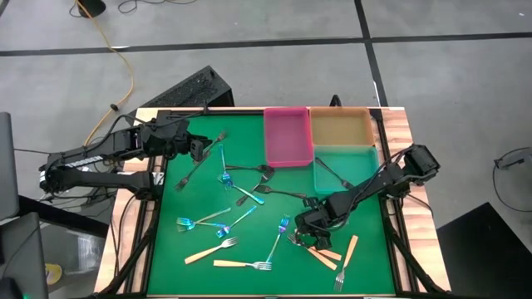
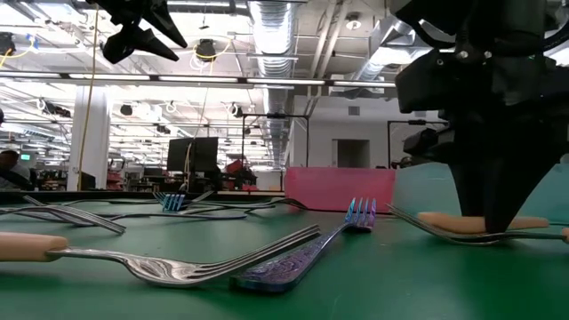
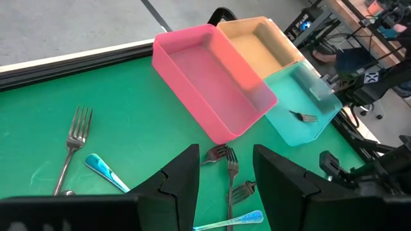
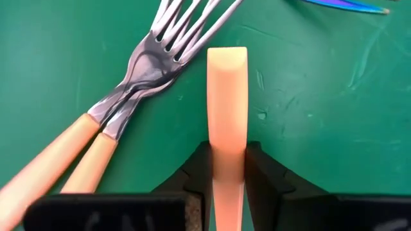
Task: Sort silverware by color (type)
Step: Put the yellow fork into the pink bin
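Tan-handled fork (image 2: 133,256) lies on green mat (image 2: 427,284), workshop behind.

Green mat (image 1: 249,187): covering the tabletop inside a wooden frame.
Pink bin (image 1: 287,135): sitting at the far edge.
Tan bin (image 1: 340,126): lying beside the pink one.
Teal bin (image 1: 349,164): sitting just below the tan one.
Black box: lying behind the table.

Tan-handled, blue and black forks (image 1: 249,195) lie scattered flat across the green mat (image 1: 366,266); one black fork (image 1: 332,174) sits inside the teal bin (image 1: 366,158).
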Controlling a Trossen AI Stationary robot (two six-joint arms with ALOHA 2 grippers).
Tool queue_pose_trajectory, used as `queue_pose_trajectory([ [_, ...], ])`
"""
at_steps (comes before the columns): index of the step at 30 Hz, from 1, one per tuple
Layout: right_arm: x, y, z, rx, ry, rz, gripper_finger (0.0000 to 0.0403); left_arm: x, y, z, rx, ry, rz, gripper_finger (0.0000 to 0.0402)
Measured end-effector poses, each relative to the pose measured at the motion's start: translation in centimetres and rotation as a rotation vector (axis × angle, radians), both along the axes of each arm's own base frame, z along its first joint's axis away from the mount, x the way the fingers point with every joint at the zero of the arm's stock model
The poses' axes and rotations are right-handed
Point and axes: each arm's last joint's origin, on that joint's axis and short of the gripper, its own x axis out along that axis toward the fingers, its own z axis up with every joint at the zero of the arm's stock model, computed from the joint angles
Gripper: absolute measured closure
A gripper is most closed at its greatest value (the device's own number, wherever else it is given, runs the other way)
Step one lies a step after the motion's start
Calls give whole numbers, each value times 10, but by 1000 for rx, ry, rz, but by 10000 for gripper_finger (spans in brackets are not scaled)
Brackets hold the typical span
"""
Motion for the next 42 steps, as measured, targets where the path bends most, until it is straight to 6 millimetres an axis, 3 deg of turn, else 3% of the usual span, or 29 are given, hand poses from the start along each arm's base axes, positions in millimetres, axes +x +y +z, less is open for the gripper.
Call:
queue_pose_trajectory([
  [9,-1,-5,14,63,-31,-167,315,0,0,0,1,0,0,272],
  [21,1,-33,66,210,-221,-392,315,0,0,0,0,0,-1,272],
  [29,5,-70,97,236,-422,-601,309,0,0,0,-2,5,-2,272],
  [42,18,-137,121,236,-708,-902,307,0,0,-1,-3,6,-3,272],
])
